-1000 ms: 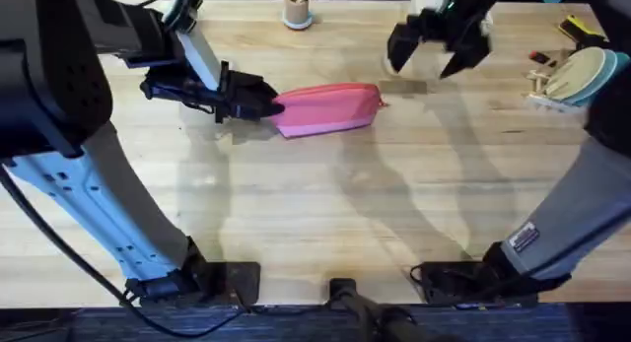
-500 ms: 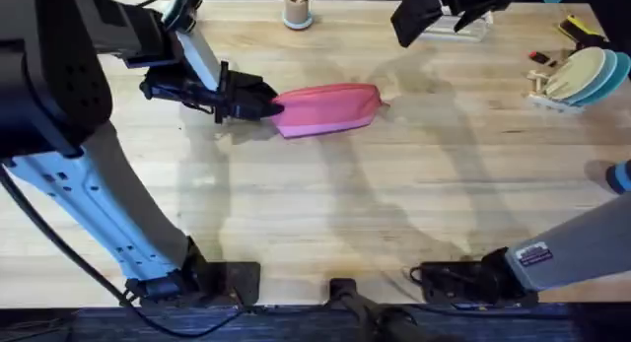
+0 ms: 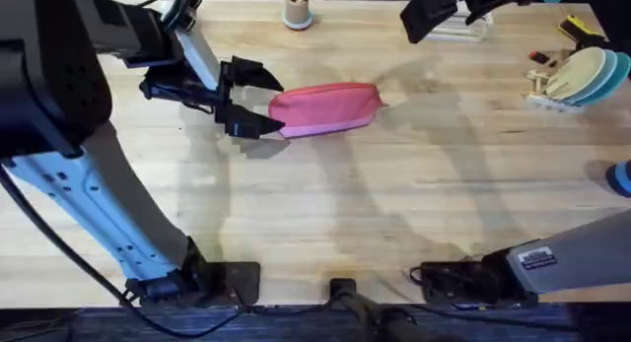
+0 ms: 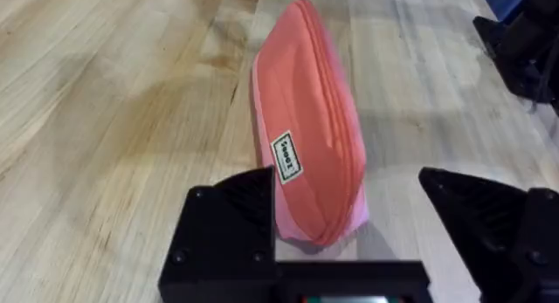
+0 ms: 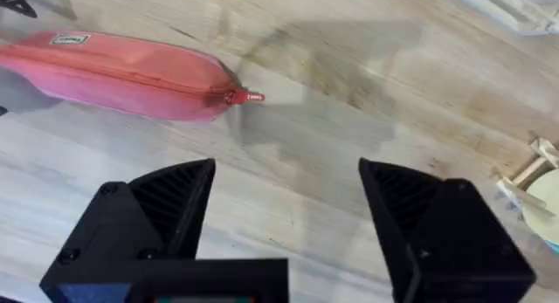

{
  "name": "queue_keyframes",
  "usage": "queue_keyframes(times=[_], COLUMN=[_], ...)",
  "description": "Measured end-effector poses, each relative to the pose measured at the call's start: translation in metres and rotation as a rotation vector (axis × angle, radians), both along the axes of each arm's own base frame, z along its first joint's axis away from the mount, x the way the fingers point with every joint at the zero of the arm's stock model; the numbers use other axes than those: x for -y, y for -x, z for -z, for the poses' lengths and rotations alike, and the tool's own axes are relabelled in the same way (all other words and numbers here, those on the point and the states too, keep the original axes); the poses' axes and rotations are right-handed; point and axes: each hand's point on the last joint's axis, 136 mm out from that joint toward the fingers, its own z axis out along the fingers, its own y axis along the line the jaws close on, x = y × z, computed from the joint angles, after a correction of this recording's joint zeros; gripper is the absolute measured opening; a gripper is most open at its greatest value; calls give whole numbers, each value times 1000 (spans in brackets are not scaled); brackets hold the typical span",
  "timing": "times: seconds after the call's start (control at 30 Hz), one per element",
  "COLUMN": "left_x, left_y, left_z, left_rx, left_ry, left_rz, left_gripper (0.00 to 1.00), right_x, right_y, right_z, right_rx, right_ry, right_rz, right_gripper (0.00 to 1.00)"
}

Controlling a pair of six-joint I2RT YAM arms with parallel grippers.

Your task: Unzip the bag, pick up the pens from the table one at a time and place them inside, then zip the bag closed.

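Left gripper (image 3: 248, 99) stands with its black fingers spread wide, astride the end of the oblong pink fabric pouch (image 3: 325, 107), which lies zipped near the far edge of the light wooden table (image 3: 394, 214). Right gripper (image 5: 284, 220) hangs spread above. Judged status: closing complete, no pens remaining outside.

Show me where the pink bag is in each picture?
Overhead: the pink bag lies on the table, upper middle, just right of the open left gripper.
Left wrist: the bag stretches away from between the fingers.
Right wrist: the bag lies at the upper left, closed.
Shared landmark: the small white label near its end, also seen from the right wrist.
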Motion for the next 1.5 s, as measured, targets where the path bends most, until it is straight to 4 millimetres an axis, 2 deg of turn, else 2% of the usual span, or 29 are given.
queue_keyframes(times=[0.27, 0.43, 0.6, 0.73, 0.9, 1.0, 1.13, 1.23, 1.37, 1.5], left_x=[-7, -25, -47, -62, -75, -78, -76, -73, -75, -77], left_y=[6, -5, -24, -42, -54, -54, -39, -24, -22, -22], left_z=[-6, -29, -52, -85, -136, -160, -177, -181, -185, -184], left_rx=[-85, -118, -56, -4, 2, -37, -154, -261, -406, -573], left_ry=[4, -23, -185, -390, -586, -655, -712, -731, -712, -674], left_rz=[-18, -42, -20, -56, -202, -301, -400, -451, -590, -734], left_gripper=[996, 997, 998, 998, 996, 995, 995, 995, 995, 996], right_x=[0, 1, 5, 9, 11, 11, 12, 14, 16, 20], right_y=[1, 5, 13, 14, 14, 14, 18, 24, 36, 49], right_z=[0, -12, -31, -34, -34, -34, -42, -53, -69, -66], right_rx=[-3, 30, 85, 98, 97, 99, 120, 150, 199, 212], right_ry=[2, -4, -5, 13, 22, 23, 20, 13, 2, 5], right_rz=[-3, -5, -1, 6, 8, 9, 7, 8, 10, 14], right_gripper=[997, 997, 997, 997, 997, 997, 997, 995, 997, 997])
